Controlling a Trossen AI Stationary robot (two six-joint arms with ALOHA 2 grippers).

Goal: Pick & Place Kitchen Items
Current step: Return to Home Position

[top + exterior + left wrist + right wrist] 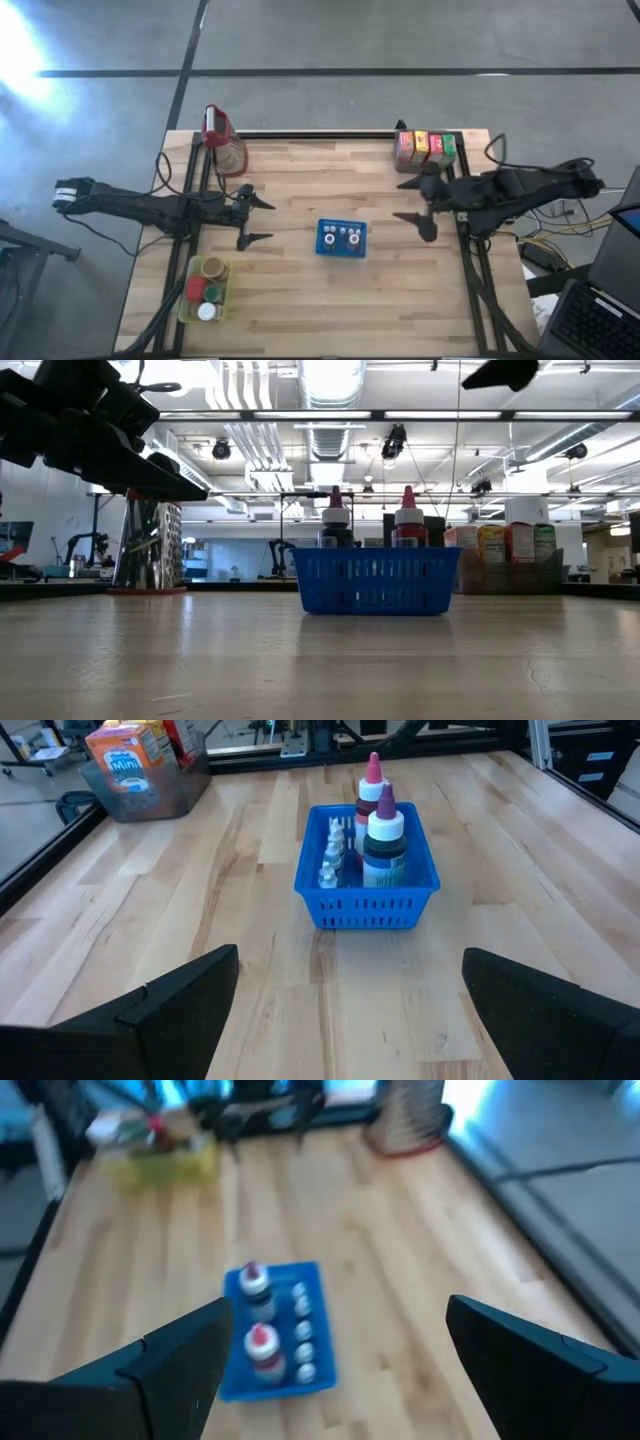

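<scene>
Claw at left (270,221) spread, claw at right (397,200) spread, seemingly aloft

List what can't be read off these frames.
- Small white-capped bottles: low view, hidden by the wall of the blue bin; count unclear.
- Yellow bin: right wrist view, blurred; contents unreadable there.
- Cartons: left wrist view, cut off by the picture's edge; high view, labels too small.
- Right tool: low view, only a dark tip shows at the top edge.
</scene>
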